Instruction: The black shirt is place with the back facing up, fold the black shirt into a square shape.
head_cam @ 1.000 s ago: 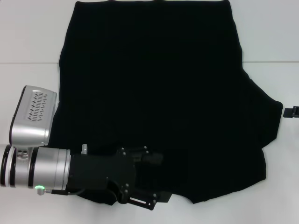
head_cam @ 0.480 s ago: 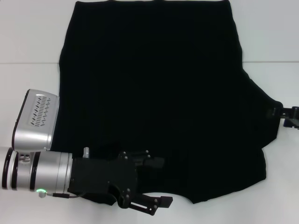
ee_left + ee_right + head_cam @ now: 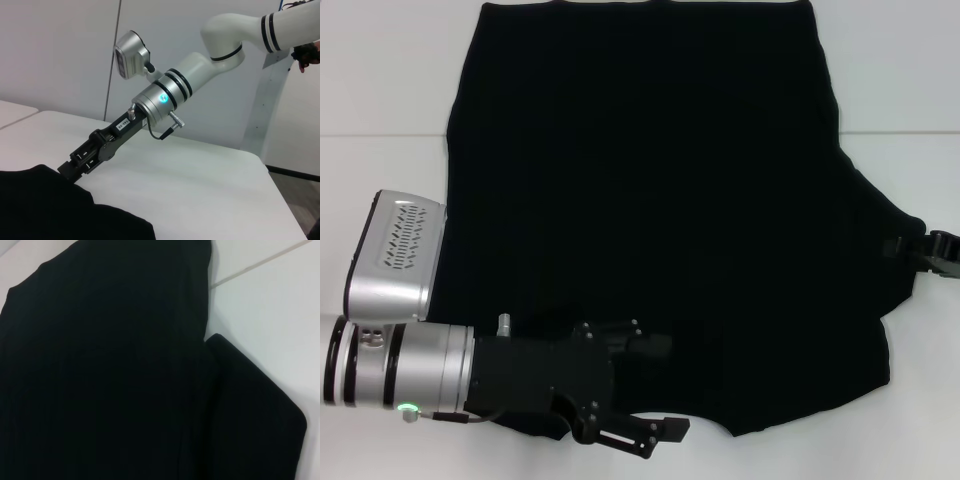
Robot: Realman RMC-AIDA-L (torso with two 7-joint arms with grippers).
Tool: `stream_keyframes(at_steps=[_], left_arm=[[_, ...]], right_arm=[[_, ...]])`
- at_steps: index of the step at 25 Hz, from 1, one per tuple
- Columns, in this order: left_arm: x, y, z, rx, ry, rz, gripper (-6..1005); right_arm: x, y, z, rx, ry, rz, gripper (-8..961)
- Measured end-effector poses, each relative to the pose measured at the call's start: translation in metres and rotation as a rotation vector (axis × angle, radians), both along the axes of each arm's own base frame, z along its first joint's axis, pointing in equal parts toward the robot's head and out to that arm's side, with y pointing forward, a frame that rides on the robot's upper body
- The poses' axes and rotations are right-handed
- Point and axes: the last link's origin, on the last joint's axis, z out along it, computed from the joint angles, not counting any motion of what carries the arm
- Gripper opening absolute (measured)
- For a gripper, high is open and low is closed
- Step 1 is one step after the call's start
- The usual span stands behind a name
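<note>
The black shirt (image 3: 660, 180) lies spread flat on the white table (image 3: 380, 80), with no lettering showing. My left gripper (image 3: 665, 390) is open over the shirt's near left part, one finger above the cloth and the other at its near edge. My right gripper (image 3: 912, 249) is at the tip of the shirt's right sleeve. The left wrist view shows the right gripper (image 3: 70, 169) low at the edge of the shirt (image 3: 45, 210). The right wrist view is filled by the shirt (image 3: 100, 365) and its sleeve.
My left arm's silver wrist housing (image 3: 395, 255) lies beside the shirt's left edge. A seam (image 3: 380, 134) runs across the table. In the left wrist view the table's edge (image 3: 280, 195) and a grey wall lie beyond the right arm.
My right gripper has come in from the right edge to the sleeve tip. My left gripper has hardly moved.
</note>
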Motion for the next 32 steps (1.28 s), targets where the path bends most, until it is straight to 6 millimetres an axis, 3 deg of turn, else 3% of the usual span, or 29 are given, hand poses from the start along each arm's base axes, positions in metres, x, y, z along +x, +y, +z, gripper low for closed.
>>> stream_keyframes(at_steps=[10,18,29,32], left_arm=[[0.0,0.001,0.001,0.003,0.0,0.004,956],[0.001,0.002,0.001,0.002,-0.001,0.002,955],[0.0,0.003,0.003,0.009,0.0,0.006,954],[0.0,0.003,0.003,0.009,-0.001,0.007,953]], right_arm=[[0.007,-0.006,0.003,-0.018,-0.006,-0.022,537],[0.001,-0.002,-0.003,-0.024,-0.012,-0.008,527],[0.0,-0.001,-0.008,-0.026,-0.025,-0.006,305],[0.001,-0.002,-0.009,-0.022,-0.028,-0.011,186]])
